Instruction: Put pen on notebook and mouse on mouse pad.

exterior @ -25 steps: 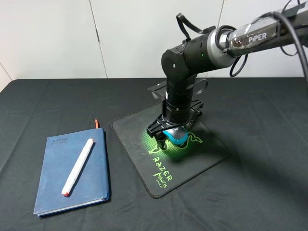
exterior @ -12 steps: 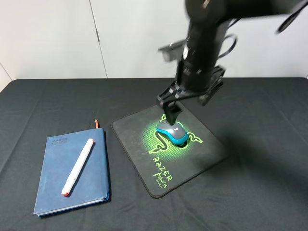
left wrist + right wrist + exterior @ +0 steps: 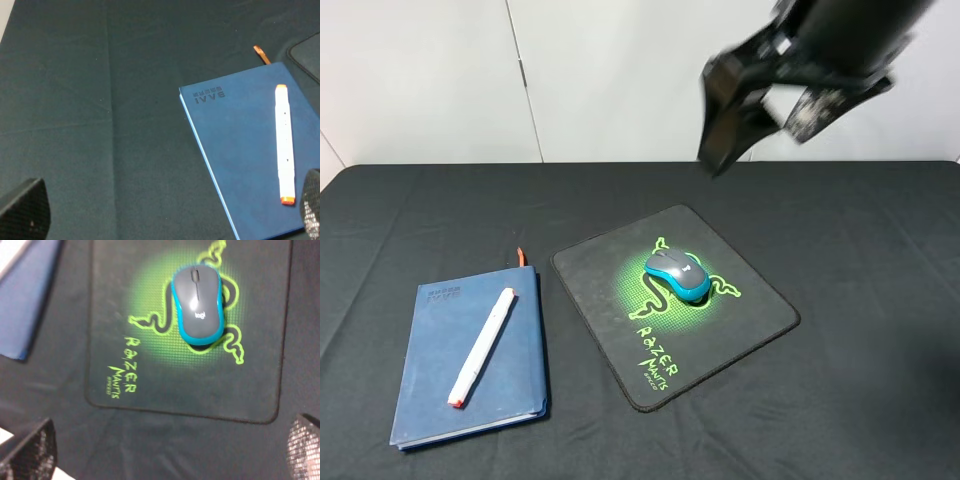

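On the left of the black table (image 3: 400,200) lies the notebook (image 3: 435,370), and the pen (image 3: 481,346) rests on its cover, running lengthwise, well inside the edges. The left gripper (image 3: 165,210) hangs above this spot with its jaws spread wide and nothing between them; only the two fingertips (image 3: 25,212) show at the borders of its wrist view.

Nearer the middle sits the mouse pad (image 3: 610,270), and the mouse (image 3: 678,275) stands on the green snake logo, fully within the pad's border and touched by nothing.

Up on the right, the right gripper (image 3: 765,110) is raised high above the table, blurred, with its jaws wide apart and empty (the wrist view looks straight down on the mouse (image 3: 197,304) from well above).

Both placements look done, so the step in hand is judged to be clearing away. To do it well, the right arm should rise straight up before swinging aside, so neither finger sweeps back across the mouse, and the left arm should lift clear without dipping, lest it nudge the pen and set it rolling off the cover.
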